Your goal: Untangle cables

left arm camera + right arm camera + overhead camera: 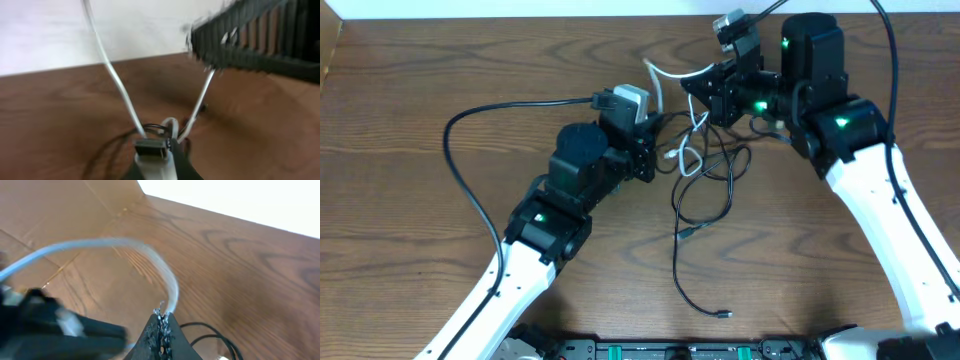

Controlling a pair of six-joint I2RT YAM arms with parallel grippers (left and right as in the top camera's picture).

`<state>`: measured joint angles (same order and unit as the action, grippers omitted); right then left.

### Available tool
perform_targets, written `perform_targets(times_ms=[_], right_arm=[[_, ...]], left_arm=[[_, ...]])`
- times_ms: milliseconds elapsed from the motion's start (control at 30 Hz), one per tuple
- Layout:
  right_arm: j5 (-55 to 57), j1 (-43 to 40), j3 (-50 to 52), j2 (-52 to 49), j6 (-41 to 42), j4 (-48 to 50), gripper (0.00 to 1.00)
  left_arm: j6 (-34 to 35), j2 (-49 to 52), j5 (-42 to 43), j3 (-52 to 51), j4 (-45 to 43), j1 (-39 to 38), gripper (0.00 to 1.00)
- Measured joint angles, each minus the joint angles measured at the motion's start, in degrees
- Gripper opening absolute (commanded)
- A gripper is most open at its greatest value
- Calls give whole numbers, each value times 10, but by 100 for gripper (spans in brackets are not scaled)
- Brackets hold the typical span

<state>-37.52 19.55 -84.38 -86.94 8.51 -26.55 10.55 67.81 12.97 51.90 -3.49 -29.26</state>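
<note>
The cables lie knotted in the middle of the table: black cords [710, 185] loop together, and one loose end trails toward the front edge [724, 315]. A white cable [692, 150] runs up out of the tangle and arcs over the back [670, 72]. My left gripper [655, 155] is shut on the white cable's plug [151, 148], with the cord rising from it [112, 75]. My right gripper [700, 92] is shut on the white cable [167, 287] further along, high above the table. The black loops [212, 330] lie below it.
The left arm's own thick black cable [470, 160] sweeps across the left of the table. A white wall edges the table's far side [50, 30]. A brown cardboard panel [50, 210] stands on the left. The right gripper's ribbed body [260, 35] hangs close above the left one.
</note>
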Motion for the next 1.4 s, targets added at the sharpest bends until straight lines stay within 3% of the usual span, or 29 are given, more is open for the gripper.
perform_targets(times_ms=[267,500,567,767,933,1033,1200,1400], right_arm=[[1,1,0,12,0,0,1],[12,1,0,12,0,0,1],[15,1,0,12,0,3,1],[15,1,0,12,2,9,1],[6,1,0,12,3,16,1],[1,1,0,12,5,17,1],[-11,1,0,12,9,21,1],[-46,1,0,12,21,37,1]], left_arm=[[39,9,79,0,-2,0,8],[44,9,141,0,42,0,21],[32,10,147,0,70,0,27],[-4,26,147,0,118,0,24],[-18,42,88,0,121,0,24],[-33,45,58,0,118,0,32],[-53,54,38,0,90,0,56],[-93,76,32,0,79,0,60]])
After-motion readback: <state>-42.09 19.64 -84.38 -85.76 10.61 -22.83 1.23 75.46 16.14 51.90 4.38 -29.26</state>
